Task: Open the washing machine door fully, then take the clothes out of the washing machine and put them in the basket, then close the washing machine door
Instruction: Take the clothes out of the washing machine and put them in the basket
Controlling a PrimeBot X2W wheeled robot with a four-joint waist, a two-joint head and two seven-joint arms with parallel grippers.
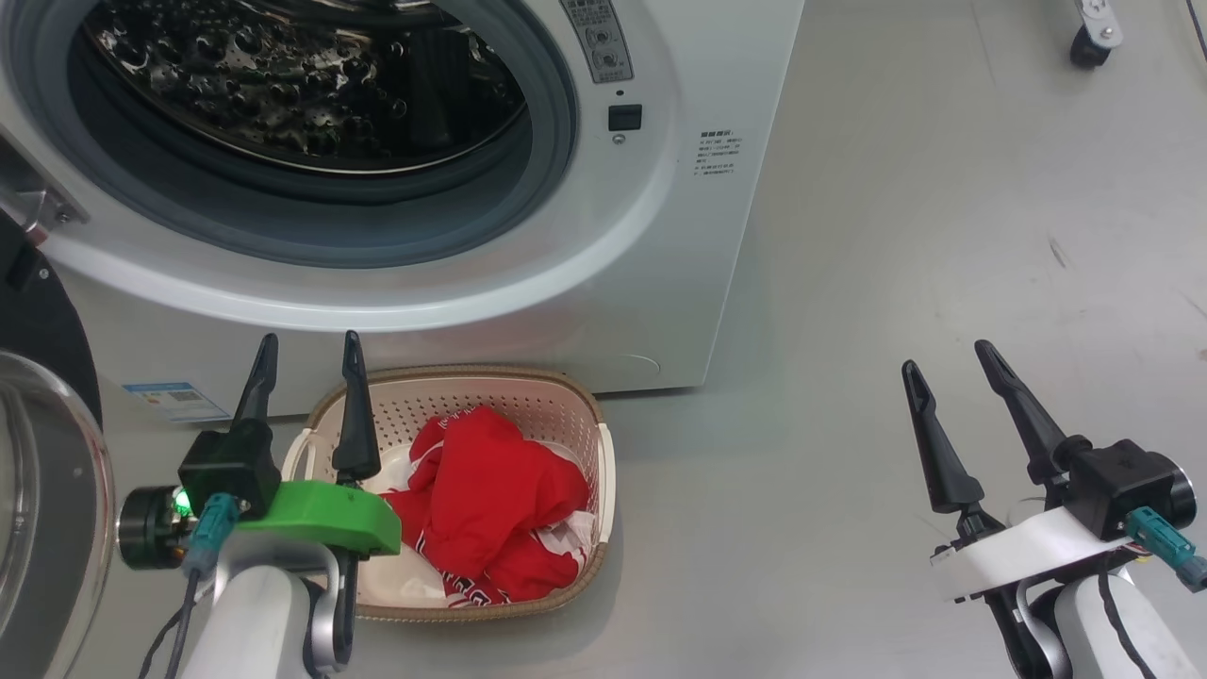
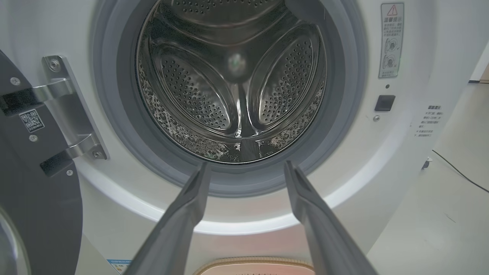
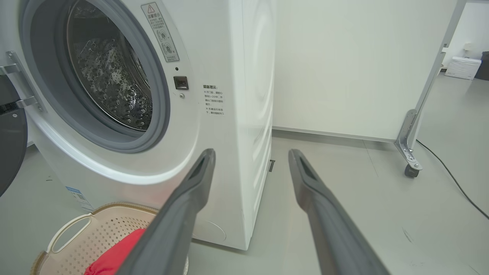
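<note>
Left gripper [image 1: 310, 339]: fingers spread wide, nothing between them. It hovers over the far-left corner of the basket [image 1: 566, 385].

Right gripper [image 1: 945, 356]: also wide and empty, over bare floor [image 1: 896, 236], well apart from everything. Judged parked clear of the work.

The basket sits on the floor just below and right of the left gripper, close against the foot of the washing machine [image 1: 660, 264]; cannot tell if they touch. Likely set there to keep the drop from the drum short.

Clothes [image 1: 490, 490]: a red heap inside the basket, just right of the left gripper's fingers.

The washing machine stands straight ahead of the left gripper and ahead-left of the right one. In the left wrist view the drum [image 2: 237, 76] shows bare steel beyond the fingertips, with no fabric seen.

Washing machine door [image 1: 38, 330]: swung open, hanging on its hinge [image 2: 68, 110] to the left of the left gripper.

Judgement: unloading looks done and closing the door remains. The left gripper is the nearer one.

Count:
- 2 grippers
- 1 basket
- 1 machine
- 1 door
- 1 heap of clothes; pieces in it cannot be counted
</note>
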